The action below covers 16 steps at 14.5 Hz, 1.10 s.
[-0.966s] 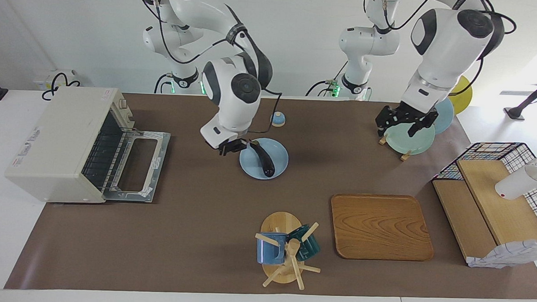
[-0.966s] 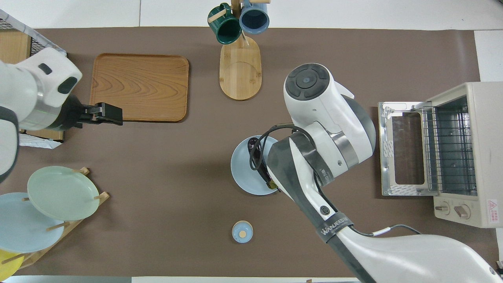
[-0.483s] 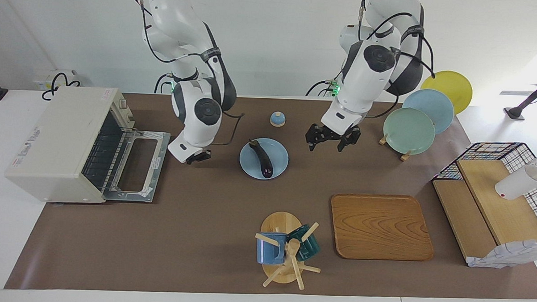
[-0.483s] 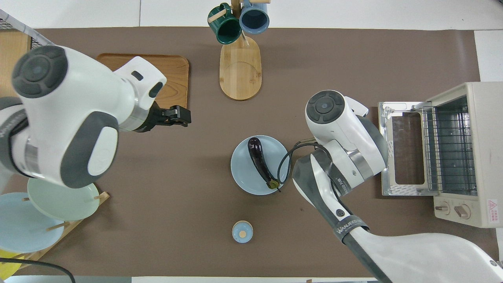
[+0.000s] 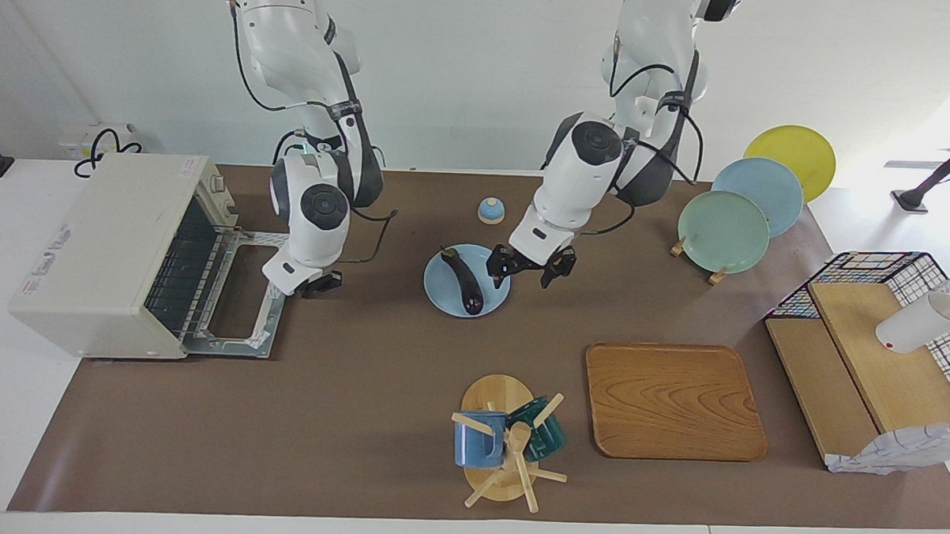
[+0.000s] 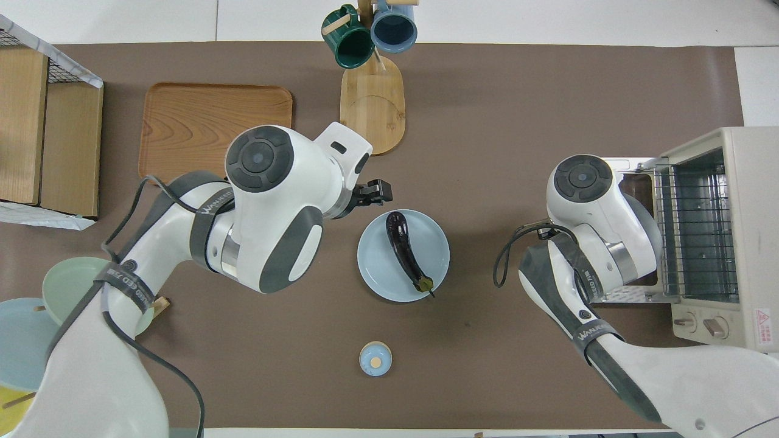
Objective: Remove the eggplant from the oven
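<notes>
The eggplant (image 5: 462, 280) already lies on a blue plate (image 5: 442, 297) mid-surface, well apart from the oven (image 5: 100, 250), whose door (image 5: 241, 298) hangs open at the right arm's end. The left gripper (image 5: 530, 270) hovers at the plate's 3 o'clock edge in the facing view with fingers (image 5: 497, 272) apart and empty; the right gripper (image 5: 316, 285) is over the door's edge, and I cannot tell its fingers' state. If the left one drops lower, it could nudge the plate and roll the eggplant off.

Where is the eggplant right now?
The eggplant lies on the light blue plate mid-table, out of the oven, farther from the robots than the small blue bell.
</notes>
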Each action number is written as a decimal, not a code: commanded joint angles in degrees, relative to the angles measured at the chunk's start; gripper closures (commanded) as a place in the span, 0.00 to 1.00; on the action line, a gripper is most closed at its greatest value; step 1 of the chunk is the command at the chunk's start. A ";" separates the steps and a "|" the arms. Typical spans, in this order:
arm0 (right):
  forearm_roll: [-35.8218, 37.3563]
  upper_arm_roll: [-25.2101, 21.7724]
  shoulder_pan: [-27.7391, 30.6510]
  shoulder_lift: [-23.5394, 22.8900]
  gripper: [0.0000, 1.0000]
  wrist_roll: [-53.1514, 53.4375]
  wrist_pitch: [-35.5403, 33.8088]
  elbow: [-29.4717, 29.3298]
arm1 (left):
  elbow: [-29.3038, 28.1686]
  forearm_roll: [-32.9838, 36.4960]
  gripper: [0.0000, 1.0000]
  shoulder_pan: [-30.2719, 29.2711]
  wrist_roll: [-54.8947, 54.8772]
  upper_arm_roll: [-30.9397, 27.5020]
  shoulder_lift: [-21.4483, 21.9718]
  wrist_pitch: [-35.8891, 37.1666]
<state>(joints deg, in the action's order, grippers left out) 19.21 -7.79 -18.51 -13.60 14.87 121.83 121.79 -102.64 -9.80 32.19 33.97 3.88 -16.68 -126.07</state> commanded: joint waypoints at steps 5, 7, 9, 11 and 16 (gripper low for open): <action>3.99 0.84 2.43 1.91 1.00 -3.70 0.78 1.96 | -2.65 -0.92 0.00 7.36 4.97 -1.15 -5.56 -6.99; 4.96 0.84 2.43 1.91 1.00 -4.84 -0.09 1.53 | -3.26 -0.84 0.00 7.97 7.76 -1.15 -5.64 -7.78; 5.05 0.84 2.43 2.08 1.00 -6.86 -1.23 1.35 | -4.93 -0.92 0.00 9.47 8.48 -1.15 -5.47 -9.71; 5.92 0.84 2.52 3.04 1.00 -9.84 -4.38 -0.14 | -5.55 -0.92 0.00 9.56 8.48 -1.15 -5.47 -10.25; 5.58 0.93 7.68 12.26 1.00 -22.31 -12.65 -1.55 | -5.99 -0.92 0.69 9.74 8.92 -1.15 -5.29 -9.99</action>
<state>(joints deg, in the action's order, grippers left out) 22.81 -6.91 -16.03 -6.32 -1.43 111.90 119.19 -106.94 -9.83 40.85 42.21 3.71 -23.33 -135.04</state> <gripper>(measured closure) 0.991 0.278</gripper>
